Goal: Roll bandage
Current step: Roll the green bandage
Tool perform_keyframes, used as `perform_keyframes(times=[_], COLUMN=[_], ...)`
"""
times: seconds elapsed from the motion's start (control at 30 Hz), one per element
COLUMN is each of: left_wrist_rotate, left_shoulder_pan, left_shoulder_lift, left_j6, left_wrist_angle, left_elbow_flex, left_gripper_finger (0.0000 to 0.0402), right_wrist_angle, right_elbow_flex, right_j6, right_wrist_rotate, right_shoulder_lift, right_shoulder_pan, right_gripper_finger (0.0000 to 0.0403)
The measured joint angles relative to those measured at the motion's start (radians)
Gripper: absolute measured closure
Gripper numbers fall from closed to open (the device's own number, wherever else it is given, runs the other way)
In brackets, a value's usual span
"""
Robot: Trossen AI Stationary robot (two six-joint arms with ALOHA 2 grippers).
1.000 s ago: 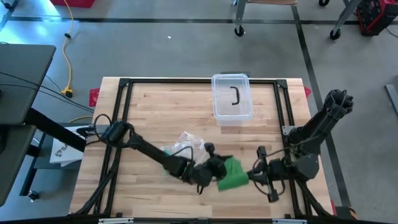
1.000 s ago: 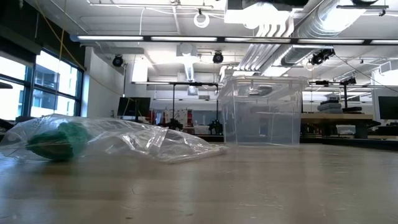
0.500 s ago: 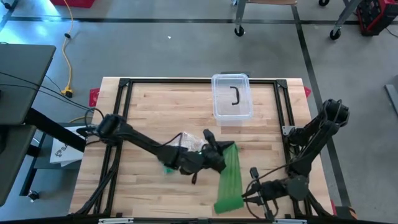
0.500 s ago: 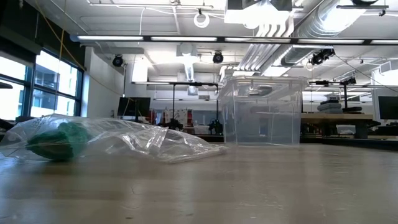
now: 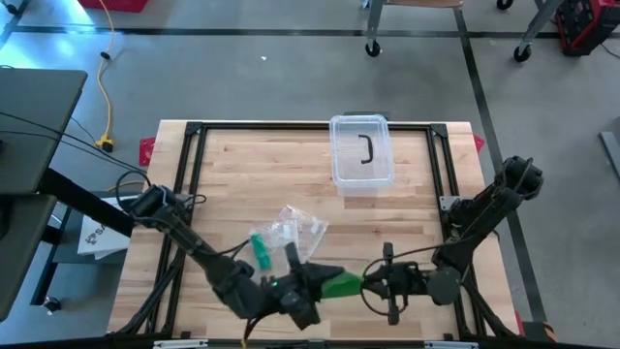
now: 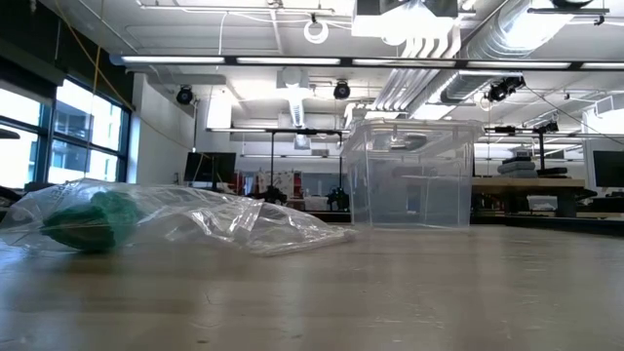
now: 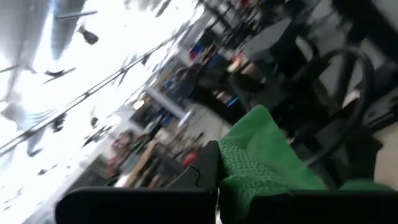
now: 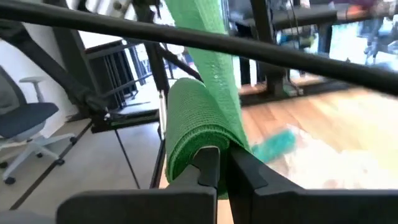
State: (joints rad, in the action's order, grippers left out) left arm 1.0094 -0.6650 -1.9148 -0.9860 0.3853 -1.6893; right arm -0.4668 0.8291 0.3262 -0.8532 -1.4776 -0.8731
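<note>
Both tools moved together since half a second ago: left tool and right tool each clamp the green bandage, keeping tension for rolling above the near tabletop edge.

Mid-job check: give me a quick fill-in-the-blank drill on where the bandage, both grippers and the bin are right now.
1. Both grippers are shut on the green ____.
2. The left gripper and right gripper meet near the table's ____ edge.
3. The clear bin sits toward the ____ edge.
4. The plastic bag holds a second ____ roll.

Missing words: bandage; near; far; green
</note>
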Motion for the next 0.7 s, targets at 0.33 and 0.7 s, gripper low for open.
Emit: perform_keyframes(times=[0.33, 0.7], left_wrist_rotate=[0.237, 0.255], left_shoulder_pan=[0.038, 0.050], left_shoulder_lift=[0.002, 0.002], left_j6=[0.077, 0.198], left_wrist_angle=[-0.161, -0.252], left_elbow_flex=[0.041, 0.041], left_gripper_finger=[0.0401, 0.0401], right_wrist_angle=[-0.253, -0.230], right_elbow_flex=[0.012, 0.087], right_j6=[-0.432, -0.623], right_wrist_rotate=[0.113, -0.172], right_shoulder_lift=[-0.001, -0.016], right_shoulder_pan=[-0.042, -0.176], right_gripper_finger=[0.0402, 0.0403])
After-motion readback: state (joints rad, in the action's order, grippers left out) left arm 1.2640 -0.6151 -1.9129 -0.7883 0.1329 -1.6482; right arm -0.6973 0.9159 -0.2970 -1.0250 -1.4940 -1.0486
